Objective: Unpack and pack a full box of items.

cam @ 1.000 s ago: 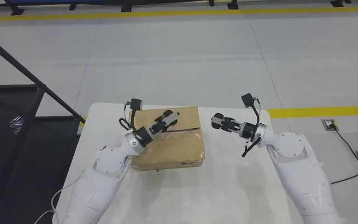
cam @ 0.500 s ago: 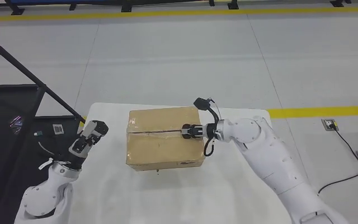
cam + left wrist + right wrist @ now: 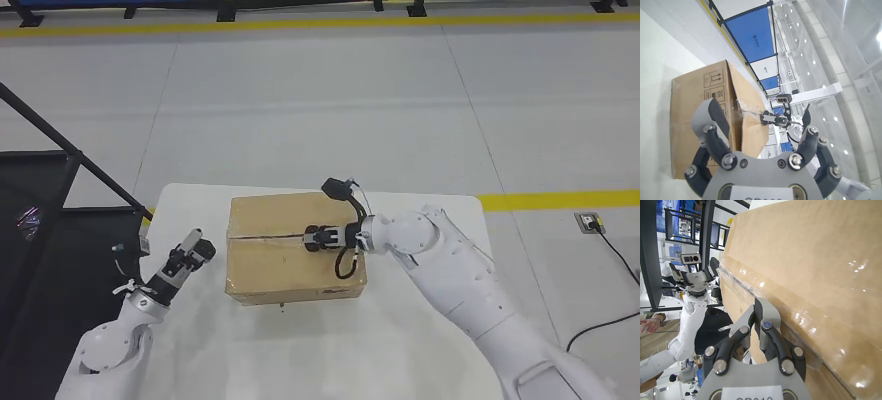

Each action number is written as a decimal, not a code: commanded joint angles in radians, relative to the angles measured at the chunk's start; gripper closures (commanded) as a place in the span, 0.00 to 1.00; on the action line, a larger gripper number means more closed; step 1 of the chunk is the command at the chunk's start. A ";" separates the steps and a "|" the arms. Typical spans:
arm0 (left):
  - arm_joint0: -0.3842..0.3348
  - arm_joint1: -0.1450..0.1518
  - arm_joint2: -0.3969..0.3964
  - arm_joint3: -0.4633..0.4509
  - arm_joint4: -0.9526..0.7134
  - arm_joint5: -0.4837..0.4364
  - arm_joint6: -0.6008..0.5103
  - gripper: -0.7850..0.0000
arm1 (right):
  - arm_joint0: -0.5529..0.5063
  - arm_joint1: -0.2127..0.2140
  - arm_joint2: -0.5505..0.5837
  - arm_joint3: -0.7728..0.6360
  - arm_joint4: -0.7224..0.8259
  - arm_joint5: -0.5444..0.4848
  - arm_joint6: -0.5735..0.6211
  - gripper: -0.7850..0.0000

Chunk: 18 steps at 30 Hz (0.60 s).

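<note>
A closed brown cardboard box (image 3: 290, 262) stands in the middle of the white table, its top flaps joined by a clear taped seam (image 3: 745, 285). My right gripper (image 3: 315, 239) lies low over the top of the box, shut, with its fingertips (image 3: 761, 308) pressed together against the seam near the middle; the tape there is crinkled. I cannot tell whether any tape is pinched between them. My left gripper (image 3: 195, 248) hovers open just off the box's left end, apart from it, with its fingers (image 3: 715, 113) spread toward the side wall (image 3: 696, 106).
The table (image 3: 420, 330) has bare room in front of the box and to its right. A black metal frame (image 3: 60, 150) stands off the table's left side. A yellow floor line (image 3: 560, 200) runs behind on the right.
My left gripper left the box top, swung out to the left, then came back near the box's left end. My right gripper came in from the right and slid leftward along the seam.
</note>
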 commanded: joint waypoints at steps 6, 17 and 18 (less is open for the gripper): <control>-0.001 -0.003 0.045 0.015 -0.010 -0.031 -0.024 0.00 | 0.028 -0.043 -0.042 0.053 0.037 -0.036 -0.029 1.00; 0.011 -0.005 0.091 -0.013 -0.003 -0.036 -0.032 0.00 | 0.082 -0.119 -0.108 0.176 0.069 -0.073 -0.039 1.00; 0.012 -0.005 0.095 -0.016 -0.005 -0.035 -0.031 0.00 | 0.085 -0.126 -0.112 0.186 0.071 -0.076 -0.040 1.00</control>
